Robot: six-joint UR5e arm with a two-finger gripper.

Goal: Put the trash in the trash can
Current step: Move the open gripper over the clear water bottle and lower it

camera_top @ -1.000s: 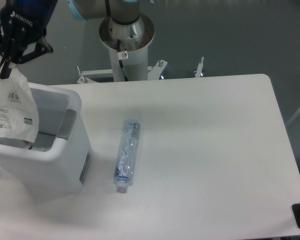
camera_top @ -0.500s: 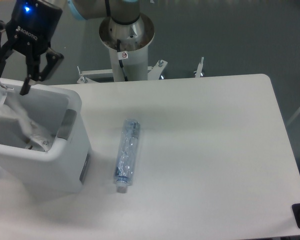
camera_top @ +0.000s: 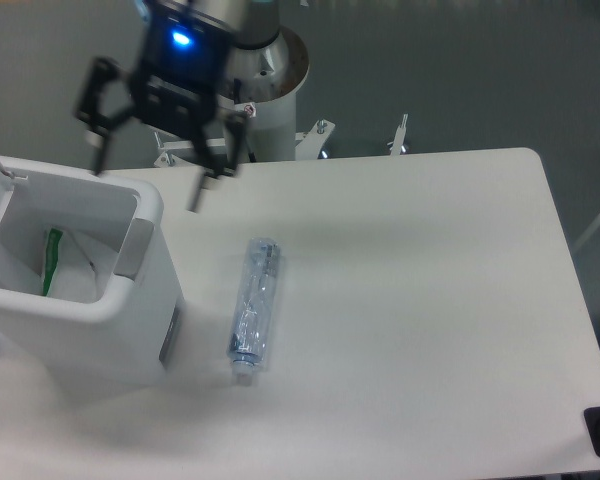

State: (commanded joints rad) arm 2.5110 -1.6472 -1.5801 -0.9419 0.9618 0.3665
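A crushed clear plastic bottle (camera_top: 253,310) with a bluish label (print unreadable) lies on the white table (camera_top: 420,300), white cap toward the near edge, just beside the large white boxy trash can (camera_top: 80,290). Inside the can rests a crinkled clear-white plastic bag (camera_top: 65,270). The black two-finger gripper (camera_top: 150,180) hangs above the table's far edge, fingers spread wide, empty, a blue light glowing on its wrist.

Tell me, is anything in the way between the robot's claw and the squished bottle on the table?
No, nothing visible blocks it. The end effector hangs open above the table's back left, and only bare white table lies between it and the crushed plastic bottle. The trash can stands off to the bottle's left, apart from it.
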